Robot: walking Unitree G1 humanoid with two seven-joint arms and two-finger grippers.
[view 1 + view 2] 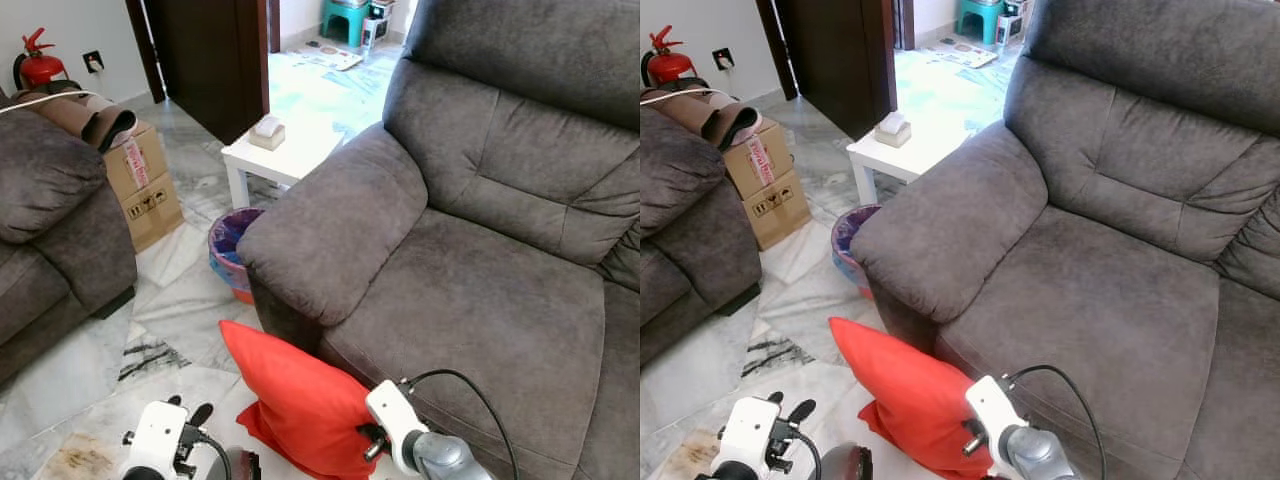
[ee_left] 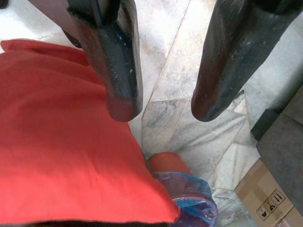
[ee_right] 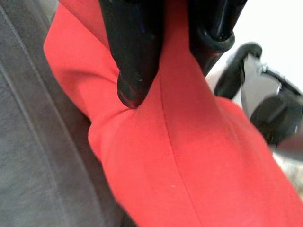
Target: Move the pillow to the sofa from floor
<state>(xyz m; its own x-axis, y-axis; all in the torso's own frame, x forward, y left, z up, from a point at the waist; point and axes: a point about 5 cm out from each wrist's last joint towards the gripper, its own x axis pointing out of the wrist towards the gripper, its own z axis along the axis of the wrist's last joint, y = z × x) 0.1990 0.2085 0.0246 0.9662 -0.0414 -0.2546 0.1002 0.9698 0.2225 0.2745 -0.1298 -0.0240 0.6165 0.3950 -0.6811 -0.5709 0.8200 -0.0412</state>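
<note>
The red pillow (image 1: pixel 300 400) stood on edge on the marble floor (image 1: pixel 180 300), leaning against the front of the grey sofa (image 1: pixel 470 290), just below the sofa's armrest (image 1: pixel 330 230). It was not on the seat.

The right gripper (image 3: pixel 168 71) was at the pillow's sofa-side edge, and in the right wrist view its two black fingers (image 3: pixel 135 56) were closed in on a ridge of red fabric, one on each side of the seam, pinching the pillow. The sofa's grey front lay just beside that gripper.

The left gripper (image 2: pixel 163 106) hovered on the pillow's other side with its fingers spread apart and nothing between them but floor. The fingertips sat a little clear of the pillow's edge, not touching the cloth. Beyond that gripper, past the pillow's far corner, stood a waste bin (image 2: pixel 189 194) with a blue liner, and further off a cardboard box (image 1: pixel 145 185). A white side table (image 1: pixel 280 155) with a small box (image 1: pixel 267 131) on it stood behind the bin, beside the armrest. A second grey sofa (image 1: pixel 50 230) was well apart on the left gripper's side, with a red fire extinguisher (image 1: pixel 38 65) by the wall.
</note>
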